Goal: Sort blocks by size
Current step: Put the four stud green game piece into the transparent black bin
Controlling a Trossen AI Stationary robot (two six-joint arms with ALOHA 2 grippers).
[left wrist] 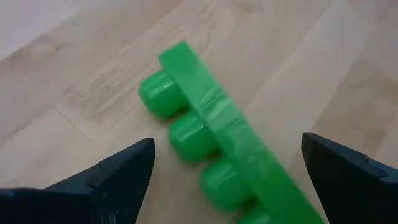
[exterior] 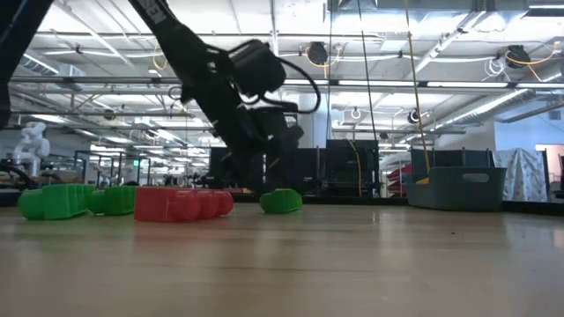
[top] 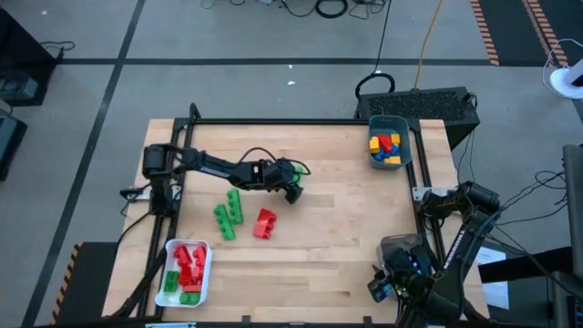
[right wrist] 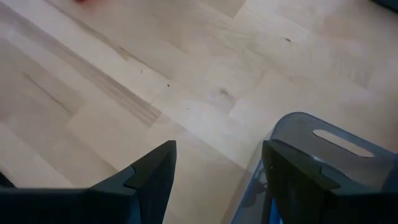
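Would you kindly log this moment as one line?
left hand: open, astride green block | right hand: open, waiting by clear bin | loose blocks on table

This is a robotics lab in a large industrial hall. Around the wooden table [top: 346, 228] lies grey concrete floor with black-and-orange hazard tape [top: 487, 32] and loose cables [top: 332, 9]. Beyond the table, the low view shows a high open ceiling with strip lights [exterior: 132, 88], hanging cords, dark workstations, and a white humanoid robot [exterior: 31, 145] far off.
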